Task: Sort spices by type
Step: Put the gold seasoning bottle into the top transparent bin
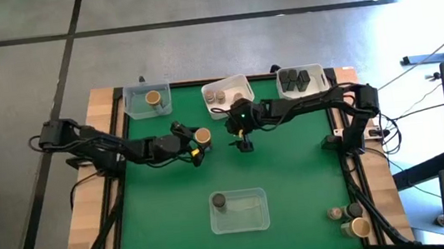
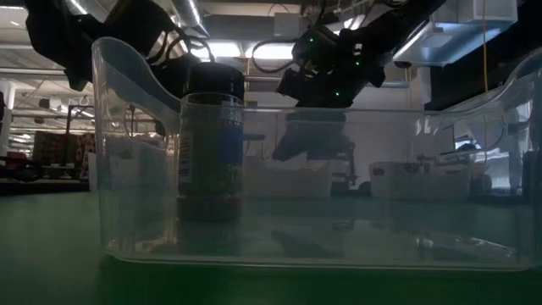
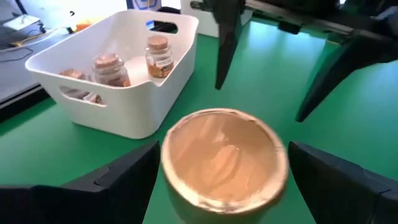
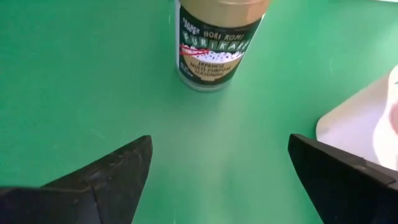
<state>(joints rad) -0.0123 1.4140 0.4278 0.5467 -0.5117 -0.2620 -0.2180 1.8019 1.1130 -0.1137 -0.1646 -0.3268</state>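
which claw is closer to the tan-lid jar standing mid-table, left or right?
Left. The left claw sits right at the tan-lid jar, its fingers open on either side of it without gripping. The right claw is open too, a short way off on the jar's right side.

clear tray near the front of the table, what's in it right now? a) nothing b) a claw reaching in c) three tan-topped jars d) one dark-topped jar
d: the high view shows the clear tray holding a single dark-topped jar in one corner, and the low view shows that same lone jar standing upright behind the tray's wall.
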